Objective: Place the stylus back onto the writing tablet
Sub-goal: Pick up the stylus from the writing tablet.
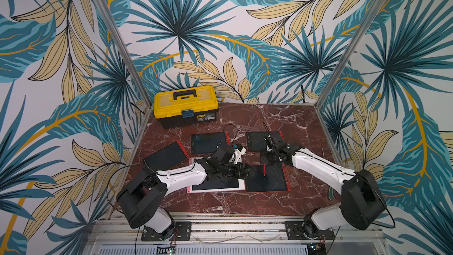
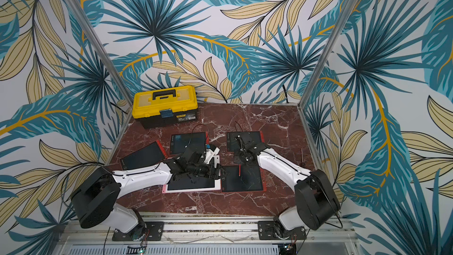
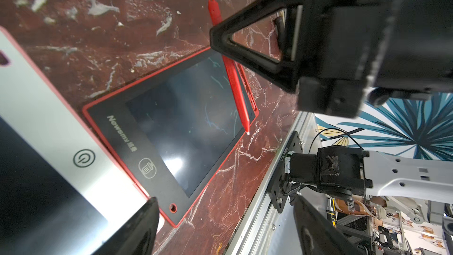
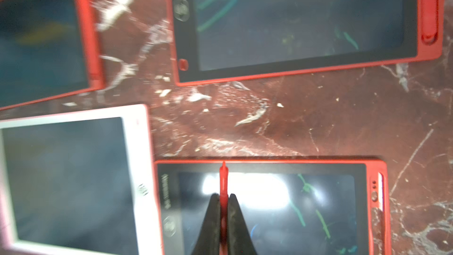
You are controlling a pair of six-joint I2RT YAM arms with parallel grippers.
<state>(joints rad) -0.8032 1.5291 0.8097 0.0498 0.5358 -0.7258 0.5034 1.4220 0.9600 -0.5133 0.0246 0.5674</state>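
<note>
My right gripper [image 4: 223, 196] is shut on a red stylus [image 4: 223, 182]. It holds the stylus [image 3: 235, 87] over the near red-framed writing tablet [image 4: 269, 204], white tip down by the screen's edge; contact cannot be told. In both top views the stylus [image 1: 264, 174] [image 2: 239, 171] stands over that tablet [image 1: 274, 182] [image 2: 247, 182], below the right gripper [image 1: 266, 163]. My left gripper [image 1: 252, 171] [image 3: 225, 236] hangs open and empty just left of the tablet [image 3: 171, 128], over the white tablet's corner.
A white-framed tablet [image 1: 215, 187] lies under the left arm. Three more red tablets [image 1: 208, 143] [image 1: 166, 154] [image 1: 257, 141] lie further back; one shows a stylus docked in its side slot [image 4: 430, 8]. A yellow toolbox [image 1: 186, 106] stands at the back left.
</note>
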